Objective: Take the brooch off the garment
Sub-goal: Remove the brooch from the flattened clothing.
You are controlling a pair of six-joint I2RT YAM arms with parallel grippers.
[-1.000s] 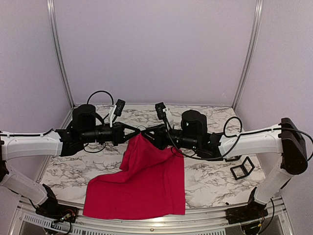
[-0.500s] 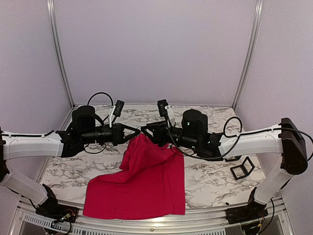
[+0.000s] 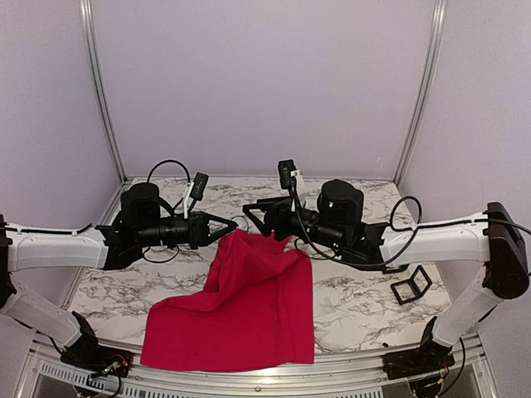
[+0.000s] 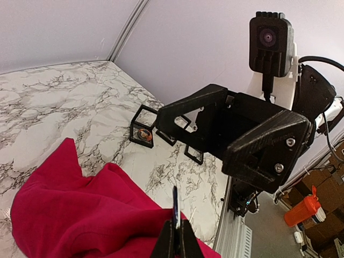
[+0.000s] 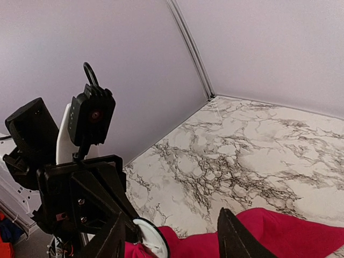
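Status: task not finished, as far as I can judge.

- **Left gripper** (image 3: 233,226): jaws pressed together on the brooch (image 5: 149,235). The brooch shows as a white round disc in the right wrist view. In the left wrist view it is only a thin edge-on sliver above the fingertips.
- **Red shirt** (image 3: 241,307): drawn up into a peak right at that pinch. The rest lies on the marble table (image 3: 357,307), spreading toward the near edge. The peak suggests the pin is not yet free of the cloth.
- **Right gripper** (image 3: 257,222): just beside the peak, jaws spread, nothing between them.
- **Left to do, probably:** work the pin out and part the brooch from the shirt.

Not resolved:
- The pin and clasp are hidden behind the disc and the cloth.
- I cannot tell whether the left jaws also catch fabric.
- No design is readable on the disc.
- Small black frames (image 3: 411,286) stand on the table well apart to the right, purpose unclear.
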